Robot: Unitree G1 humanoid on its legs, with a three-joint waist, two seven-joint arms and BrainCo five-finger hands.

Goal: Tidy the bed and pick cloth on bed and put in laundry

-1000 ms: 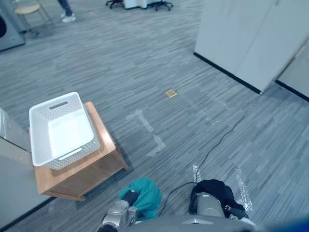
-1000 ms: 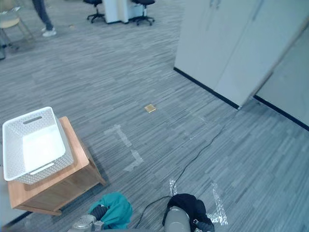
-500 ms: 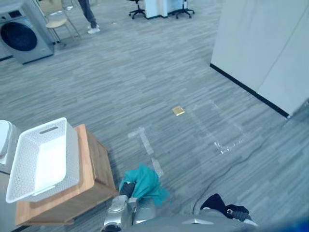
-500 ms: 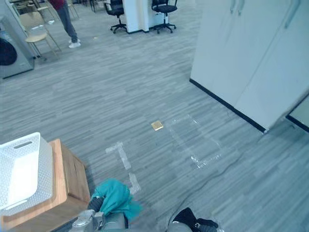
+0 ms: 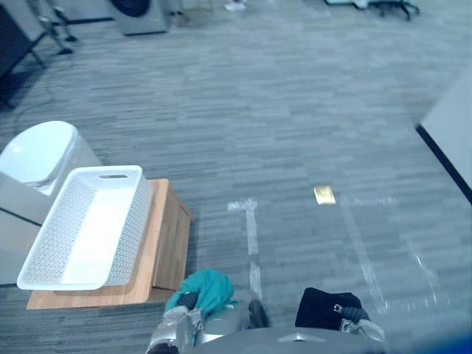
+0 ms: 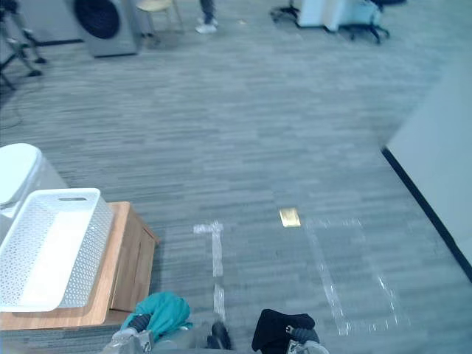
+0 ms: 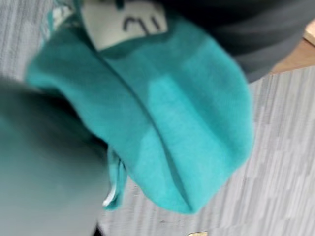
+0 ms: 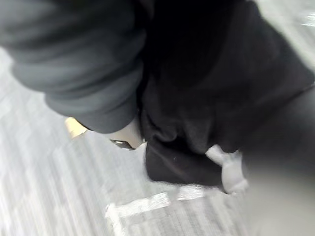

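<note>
The left hand (image 5: 181,317) grips teal cloth (image 5: 210,289); the right hand (image 5: 355,317) grips black cloth (image 5: 321,310). The white basket (image 5: 133,228) lies frame-left, nearest the left hand.

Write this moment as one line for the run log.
left hand: with teal cloth | right hand: with black cloth | white basket: empty, on wooden table, robot's left
</note>
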